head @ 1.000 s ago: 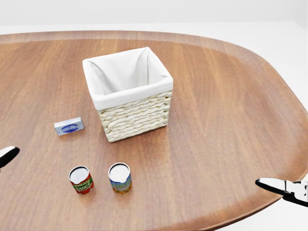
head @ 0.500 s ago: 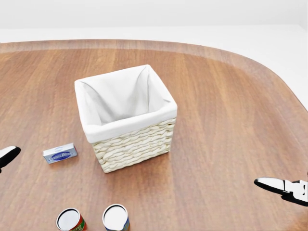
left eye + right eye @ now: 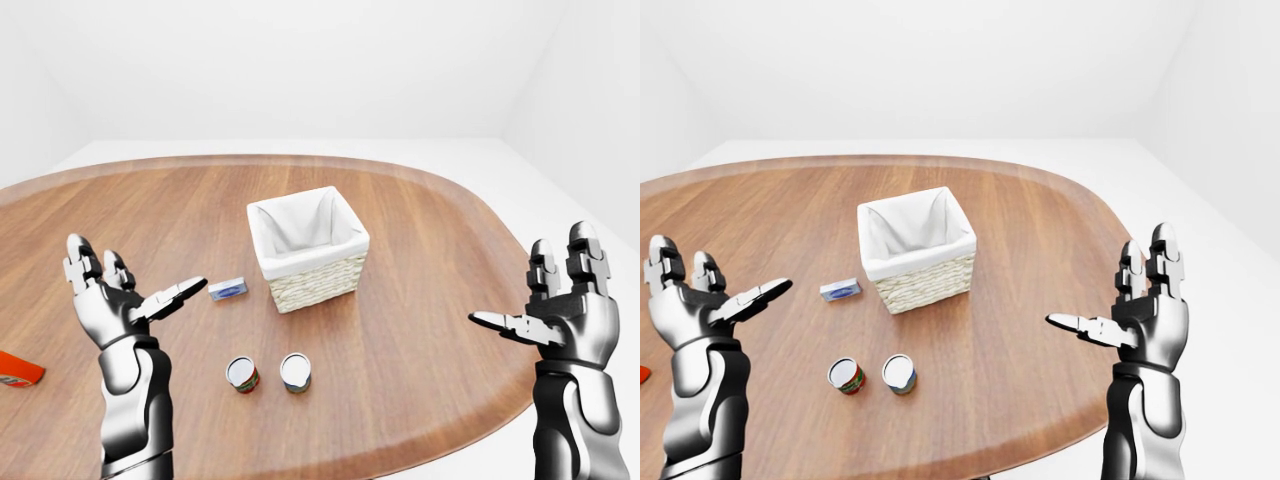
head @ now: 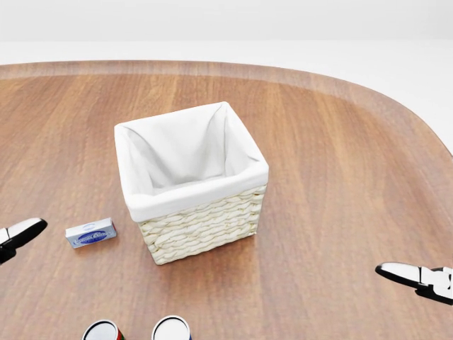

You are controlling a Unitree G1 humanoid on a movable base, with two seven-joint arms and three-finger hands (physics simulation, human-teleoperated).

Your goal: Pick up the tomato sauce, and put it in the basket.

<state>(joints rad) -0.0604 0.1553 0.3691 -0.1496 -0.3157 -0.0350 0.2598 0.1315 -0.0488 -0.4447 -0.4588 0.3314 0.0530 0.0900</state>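
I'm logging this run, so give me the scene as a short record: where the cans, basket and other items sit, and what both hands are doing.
table: oval wooden table
basket: white-lined wicker basket, upright, near the table's middle, nothing seen inside
red can: red can, upright, below the basket in the left-eye view
second can: blue-and-yellow can, upright, just right of the red can, apart from it
small box: blue box, flat, left of the basket
left hand: left hand, open, raised, holding nothing
right hand: right hand, open, raised, holding nothing
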